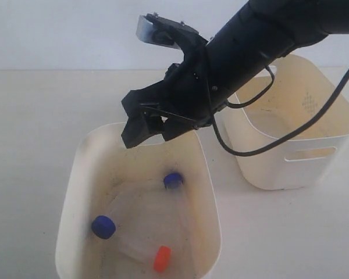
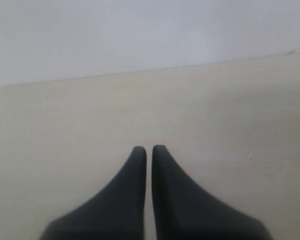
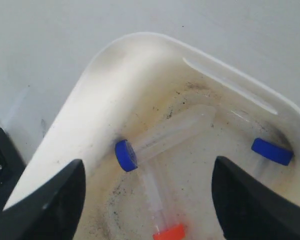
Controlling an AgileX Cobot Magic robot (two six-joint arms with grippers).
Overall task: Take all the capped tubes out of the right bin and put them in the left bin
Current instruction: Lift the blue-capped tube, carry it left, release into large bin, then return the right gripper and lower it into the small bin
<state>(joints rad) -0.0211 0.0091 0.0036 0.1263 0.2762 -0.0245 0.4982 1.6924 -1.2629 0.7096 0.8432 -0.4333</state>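
Resting in the left bin (image 1: 75,180) are three capped tubes (image 1: 103,226) (image 1: 173,180) (image 1: 161,258).

The left bin (image 1: 84,174), a cream plastic rounded-rectangular tub with dark specks and yellowish stains inside, stands upright on the bench. Three small clear plastic tubes lie on their sides on its floor. The first blue-capped tube (image 1: 173,180) is near its far wall, the second blue-capped tube (image 1: 103,226) by its left wall, and the orange-red-capped tube (image 1: 161,258) toward its near wall. The clean cream right bin (image 1: 279,171), with a dotted diamond mark (image 1: 309,103) inside, stands near the left bin's far right corner, apart from it.
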